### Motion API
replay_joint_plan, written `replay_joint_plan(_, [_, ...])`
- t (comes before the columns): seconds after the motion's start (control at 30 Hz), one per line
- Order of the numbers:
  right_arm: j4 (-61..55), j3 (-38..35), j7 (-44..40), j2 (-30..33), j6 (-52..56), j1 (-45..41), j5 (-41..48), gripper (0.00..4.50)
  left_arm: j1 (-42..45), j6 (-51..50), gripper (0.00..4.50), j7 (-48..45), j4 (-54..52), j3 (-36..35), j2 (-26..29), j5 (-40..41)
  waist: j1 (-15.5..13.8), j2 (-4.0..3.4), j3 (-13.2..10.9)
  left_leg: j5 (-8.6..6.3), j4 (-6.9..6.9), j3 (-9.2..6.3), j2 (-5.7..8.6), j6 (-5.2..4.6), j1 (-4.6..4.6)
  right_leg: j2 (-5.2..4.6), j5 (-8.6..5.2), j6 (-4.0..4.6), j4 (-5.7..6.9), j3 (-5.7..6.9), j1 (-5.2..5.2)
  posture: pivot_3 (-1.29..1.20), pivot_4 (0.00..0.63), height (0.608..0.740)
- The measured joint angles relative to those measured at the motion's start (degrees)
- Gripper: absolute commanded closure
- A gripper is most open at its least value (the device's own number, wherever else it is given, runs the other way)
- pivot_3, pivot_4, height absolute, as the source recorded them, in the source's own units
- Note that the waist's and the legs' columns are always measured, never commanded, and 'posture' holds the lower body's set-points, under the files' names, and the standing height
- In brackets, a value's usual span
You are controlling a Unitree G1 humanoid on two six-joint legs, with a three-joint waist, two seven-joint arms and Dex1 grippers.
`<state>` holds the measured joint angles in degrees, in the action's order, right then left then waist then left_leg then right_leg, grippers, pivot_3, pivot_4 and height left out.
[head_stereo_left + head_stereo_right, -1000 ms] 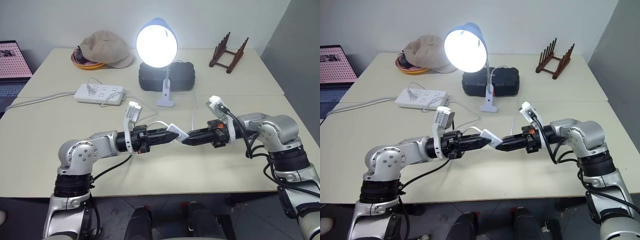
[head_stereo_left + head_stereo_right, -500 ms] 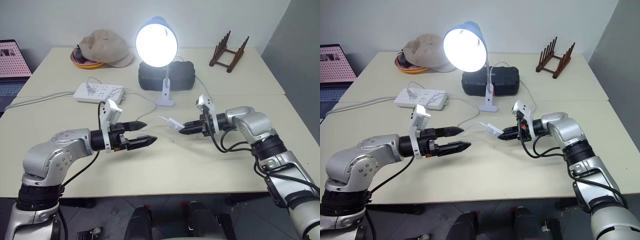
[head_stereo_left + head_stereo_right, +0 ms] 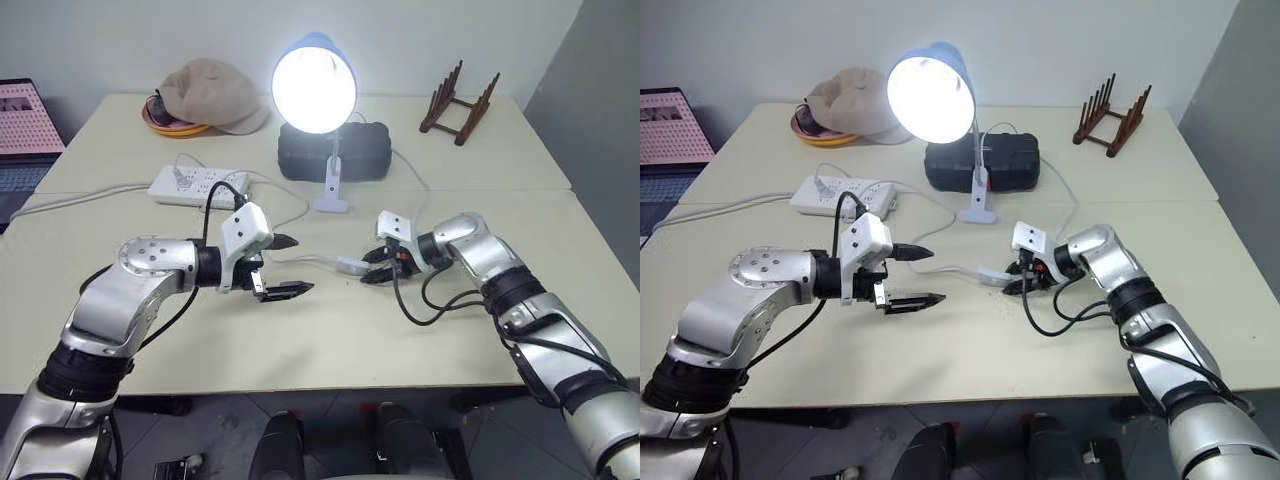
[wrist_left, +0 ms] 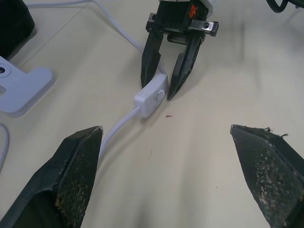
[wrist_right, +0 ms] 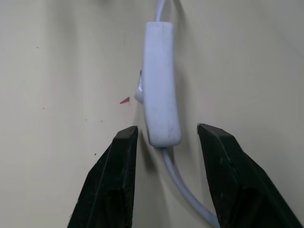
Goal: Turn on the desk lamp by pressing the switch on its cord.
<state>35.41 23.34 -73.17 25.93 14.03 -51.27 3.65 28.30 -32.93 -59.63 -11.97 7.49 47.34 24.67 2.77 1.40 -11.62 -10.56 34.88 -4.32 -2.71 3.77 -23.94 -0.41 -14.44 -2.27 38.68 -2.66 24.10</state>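
Observation:
The desk lamp [image 3: 313, 90] stands at the back of the table with its bulb lit. Its white switch [image 3: 350, 266] lies flat on the table, and the thin cord [image 4: 121, 124] runs out of both ends. My right gripper [image 5: 166, 137] is open, low over the table. Its two black fingers [image 5: 118, 161] straddle the near end of the switch without touching it. My left gripper [image 3: 300, 265] hovers to the left of the switch, open wide and holding nothing, its tips pointing at the switch.
A white power strip [image 3: 198, 185] lies back left. A black box [image 3: 333, 150] sits behind the lamp's base [image 3: 332, 203]. A beige cap [image 3: 210, 95] and a wooden rack [image 3: 457, 100] stand along the far edge. A laptop [image 3: 25, 120] is at far left.
Both grippers held the switch in the air. The left one let go, opened wide and drew back to the left. The right one lowered the switch onto the table and opened. The lamp stayed lit.

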Motion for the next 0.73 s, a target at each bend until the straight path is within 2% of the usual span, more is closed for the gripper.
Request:
replay_joint_plan(0.07, [-4.0,-1.1,-0.5,1.9,2.1,1.9,0.6,1.15,1.6,0.6,0.0,-1.1,1.8,0.9,-0.2,-0.8,-0.1,0.0,0.0,0.0,0.01,0.0,0.01,0.0,0.0,-0.01,0.0,0.0,-0.02,-0.01,0.0,0.0,0.15,0.74])
replay_joint_plan(0.23, [-25.7,-8.8,1.1,8.3,14.5,9.5,6.3,0.04,9.7,4.7,0.0,-5.3,11.8,5.0,-3.6,-5.2,-0.2,-0.01,0.0,0.0,0.02,-0.03,0.0,0.0,0.0,0.01,-0.01,-0.01,0.05,0.03,0.0,0.0,0.15,0.74])
replay_joint_plan(0.37, [-46.5,-18.0,7.8,10.6,25.9,19.1,12.9,0.04,14.0,10.2,0.0,-9.9,19.7,8.4,-6.5,-8.9,-0.4,0.0,0.0,0.0,0.02,-0.01,0.0,0.0,0.0,0.01,-0.02,-0.01,0.02,0.0,0.0,0.0,0.15,0.74])
replay_joint_plan(0.5, [-60.8,-24.2,13.4,11.9,35.4,28.9,18.6,0.04,14.6,13.4,0.0,-14.4,24.4,9.0,-6.0,-10.7,0.0,-0.01,0.0,0.0,0.01,0.0,-0.01,-0.01,-0.01,0.01,-0.05,0.01,0.06,-0.02,0.04,0.0,0.15,0.74])
replay_joint_plan(0.63, [-74.8,-32.8,18.7,11.8,41.8,41.5,24.6,0.04,12.6,13.3,0.0,-21.2,24.6,7.6,1.2,-9.9,0.5,0.0,0.0,-0.01,-0.01,-0.01,-0.03,-0.01,0.02,0.02,-0.11,0.02,0.08,-0.01,0.04,0.0,0.15,0.74])
replay_joint_plan(0.7, [-76.2,-34.8,19.8,13.2,42.7,43.0,25.6,0.04,11.8,13.0,0.0,-22.5,24.7,5.4,3.2,-9.4,0.5,0.0,0.0,0.0,0.06,0.02,-0.02,-0.01,0.04,-0.01,-0.1,0.02,0.09,-0.03,0.0,0.0,0.15,0.74])
replay_joint_plan(0.73, [-76.5,-35.7,20.1,14.3,42.6,43.6,26.1,0.04,11.3,12.7,0.0,-22.8,24.2,4.7,3.9,-9.1,0.4,0.01,0.0,0.0,0.12,0.02,-0.02,-0.01,0.06,-0.03,-0.26,0.3,0.08,-0.02,-0.03,0.0,0.15,0.74])
